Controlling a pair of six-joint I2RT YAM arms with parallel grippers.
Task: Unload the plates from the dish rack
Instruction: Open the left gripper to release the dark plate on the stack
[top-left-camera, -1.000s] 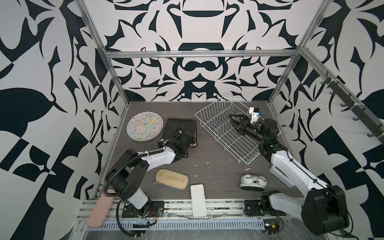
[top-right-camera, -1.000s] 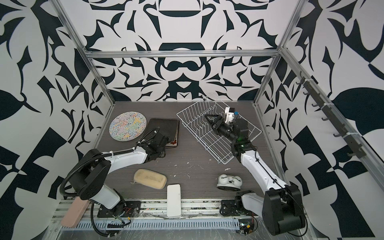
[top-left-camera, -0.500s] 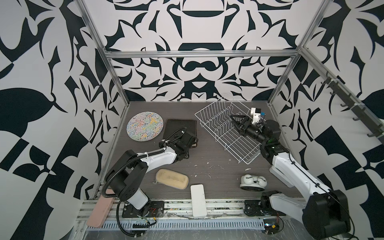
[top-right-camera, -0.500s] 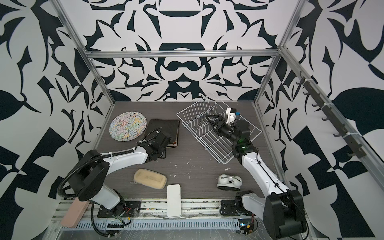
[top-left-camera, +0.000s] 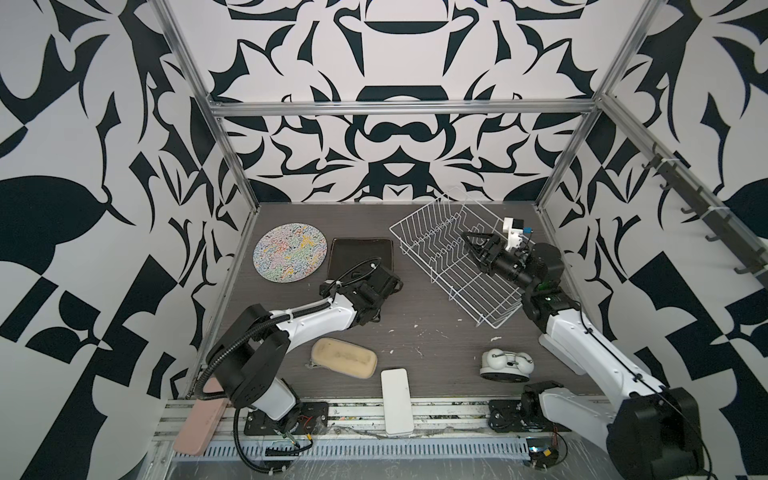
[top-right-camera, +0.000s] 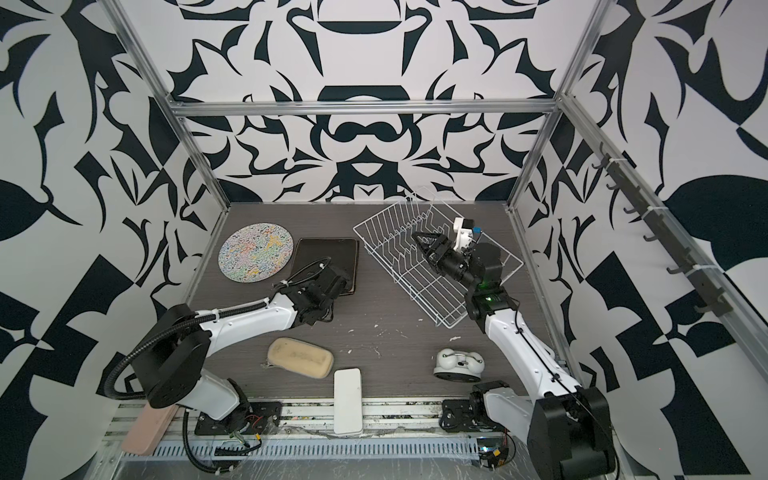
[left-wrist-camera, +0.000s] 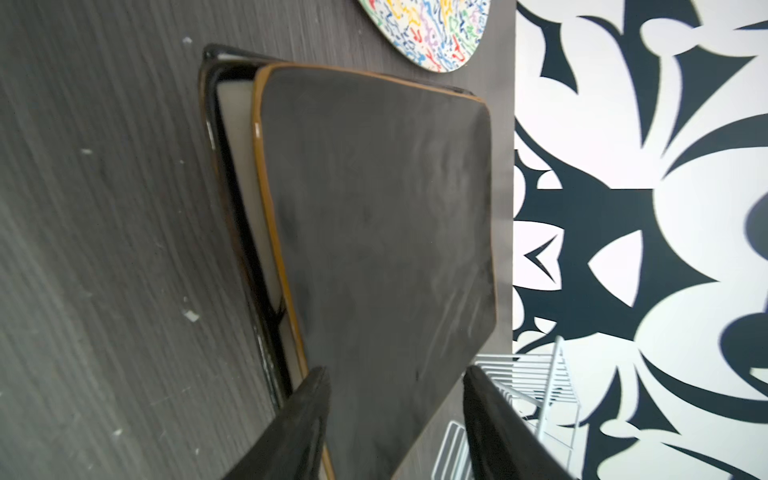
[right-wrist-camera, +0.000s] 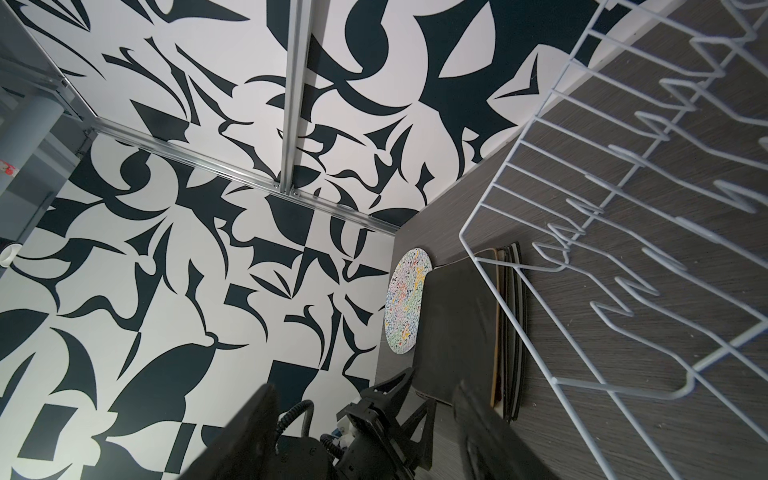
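The left tool (left-wrist-camera: 397, 380) has its jaws spread, and the near corner of a dark square plate (left-wrist-camera: 374, 216) with an orange-brown rim lies between them; I cannot tell whether either finger touches it. That plate tops a stack on the surface (left-wrist-camera: 104, 249). Just under it a sliver of a cream plate (left-wrist-camera: 235, 124) shows, and below that the glossy edge of another dark plate (left-wrist-camera: 232, 199). Beyond the stack, farther from this tool, the round squiggle-patterned plate (left-wrist-camera: 432, 29) lies flat by itself, close to the stack. The right tool (top-left-camera: 471, 240) hangs with jaws apart in open air, just above the white wire dish rack (top-left-camera: 453, 274), whose prong rows stand bare. Ahead of that tool, past the rack's rim, lie the stack and the round plate.
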